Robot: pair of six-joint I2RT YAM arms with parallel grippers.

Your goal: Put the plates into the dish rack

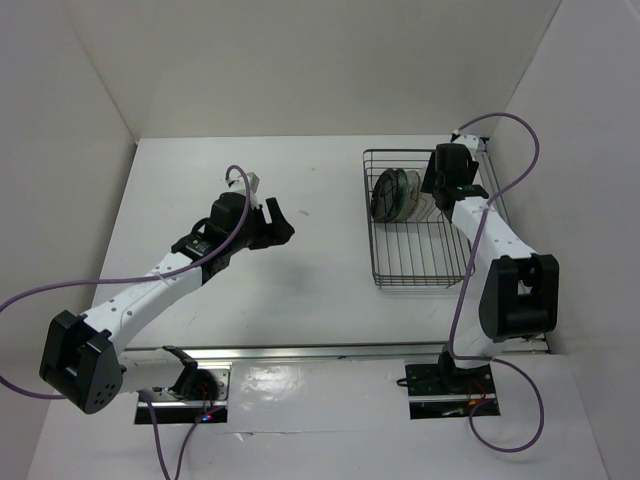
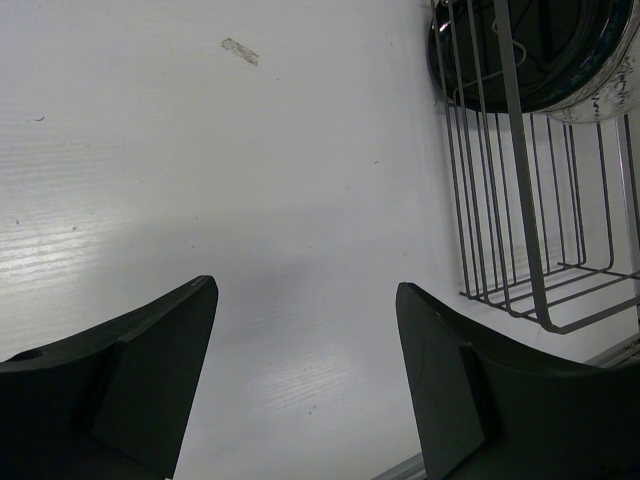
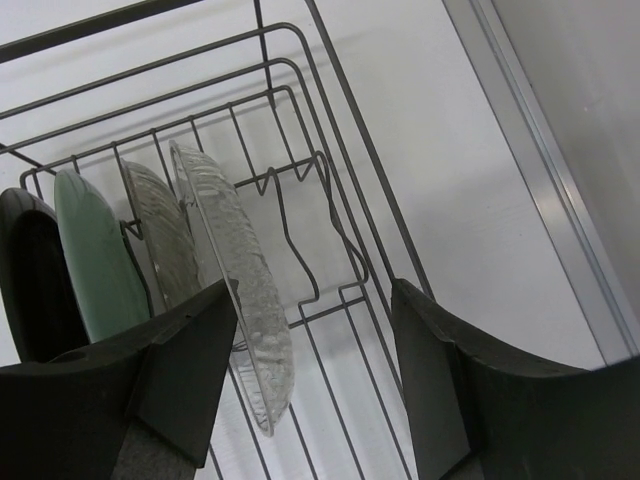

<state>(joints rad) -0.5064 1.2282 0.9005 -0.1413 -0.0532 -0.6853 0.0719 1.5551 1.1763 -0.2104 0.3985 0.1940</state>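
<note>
Wire rack [image 1: 421, 283]: four plates [image 3: 243, 292] upright, two glass, one green, one black; left pincer [image 2: 305, 290], right pincer [image 3: 312, 288] open.

Four plates [image 3: 95, 260], one dish rack [image 1: 420, 283], two arms [image 1: 150, 290].

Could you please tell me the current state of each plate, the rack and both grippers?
Black plate: standing on edge in the rack.
Green plate: standing on edge, next to the black one.
Inner glass plate: standing on edge, next to the green one.
Outer glass plate: on edge, leaning, last in the row.
Dish rack: holding all four plates.
Left gripper: open, empty, above the table.
Right gripper: open, over the rack.
</note>
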